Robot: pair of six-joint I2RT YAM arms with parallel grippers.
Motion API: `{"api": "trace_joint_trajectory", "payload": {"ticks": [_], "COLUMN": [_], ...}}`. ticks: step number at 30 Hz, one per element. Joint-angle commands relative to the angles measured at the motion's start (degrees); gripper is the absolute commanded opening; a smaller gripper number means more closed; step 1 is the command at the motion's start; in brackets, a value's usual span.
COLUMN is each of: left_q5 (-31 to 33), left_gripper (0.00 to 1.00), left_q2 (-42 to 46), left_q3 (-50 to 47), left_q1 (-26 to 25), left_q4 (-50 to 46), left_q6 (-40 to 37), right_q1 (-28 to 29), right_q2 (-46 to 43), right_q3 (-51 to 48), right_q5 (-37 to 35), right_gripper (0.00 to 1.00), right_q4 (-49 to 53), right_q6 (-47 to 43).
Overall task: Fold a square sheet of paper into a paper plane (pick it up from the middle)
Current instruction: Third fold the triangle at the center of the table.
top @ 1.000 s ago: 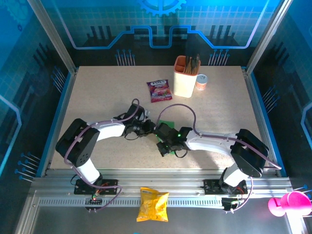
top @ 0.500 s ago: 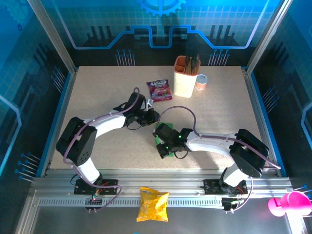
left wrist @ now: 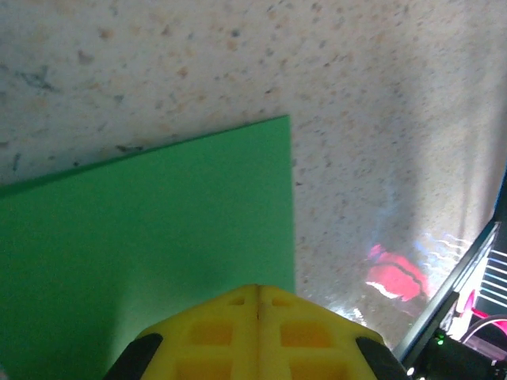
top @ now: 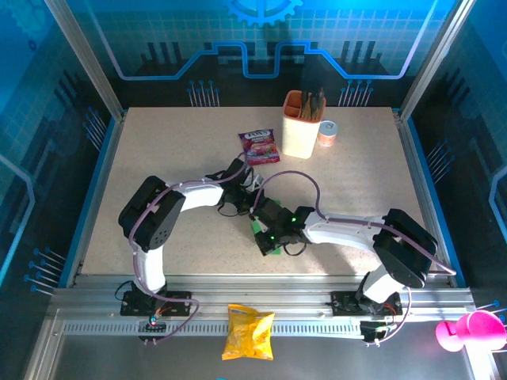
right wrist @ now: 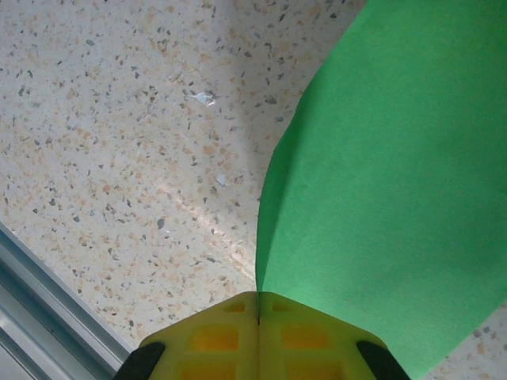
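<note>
The square sheet of paper [right wrist: 396,182], bright green, lies at the middle of the speckled table [top: 158,158], toward its front edge, and from above the two wrists cover most of it. The right gripper [right wrist: 258,296] is clamped on it: in the right wrist view the sheet rises in a curve straight out of the seam between the yellow fingers. The left gripper [left wrist: 257,290] is closed too, its fingers pressed together with no gap. A flat corner of the sheet runs up to its tips, but whether it is nipped between them cannot be told. A second ago a patch of green showed on the far side of the right gripper; now green shows on its near side. The left arm [top: 158,218] has changed most: its elbow, then out toward the table's left edge, has swung inward, and its wrist sits farther back, closer to the purple snack sachet [top: 259,147]. The right arm [top: 348,231] has barely shifted. Behind stand a tan holder [top: 299,131] and a small can [top: 327,133], and a yellow crisp bag [top: 249,332] lies on the front rail
</note>
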State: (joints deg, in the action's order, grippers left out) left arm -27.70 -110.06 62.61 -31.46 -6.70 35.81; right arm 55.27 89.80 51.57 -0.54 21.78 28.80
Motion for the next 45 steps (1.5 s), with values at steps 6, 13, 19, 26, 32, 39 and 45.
{"api": "trace_joint_trajectory", "payload": {"ticks": [6, 13, 19, 26, 32, 39, 45], "left_q5": [2.1, 2.4, 2.7, 2.6, 2.5, 2.6, 2.5], "left_gripper": [0.0, 0.0, 0.0, 0.0, 0.0, 0.0, 0.0], "left_q2": [-3.4, -4.8, -4.9, -5.1, -5.4, -5.4, -5.4], "left_q3": [2.1, 2.0, 1.7, 1.4, 1.3, 1.1, 0.9], "left_q1": [0.2, 0.2, 0.3, 0.3, 0.2, 0.3, 0.2], "left_q4": [-4.6, -4.5, -4.3, -3.8, -3.6, -3.3, -3.2], "left_q6": [-4.3, -4.5, -4.4, -4.2, -4.0, -3.9, -3.8], "right_q1": [-4.9, -8.0, -9.8, -11.1, -11.4, -11.8, -11.9], "right_q2": [0.9, 1.7, 2.8, 4.8, 6.8, 8.4, 9.2], "right_q3": [0.1, 0.3, 2.4, 4.8, 5.6, 5.7, 5.4], "right_q5": [5.0, 6.9, 5.9, 4.8, 4.4, 3.7, 3.3], "right_gripper": [0.0, 0.0, 0.0, 0.0, 0.0, 0.0, 0.0], "right_q4": [-0.1, -0.1, 1.7, 3.2, 3.5, 3.7, 3.6], "right_q6": [-3.5, -5.1, -6.7, -8.2, -8.9, -9.2, -9.2]}}
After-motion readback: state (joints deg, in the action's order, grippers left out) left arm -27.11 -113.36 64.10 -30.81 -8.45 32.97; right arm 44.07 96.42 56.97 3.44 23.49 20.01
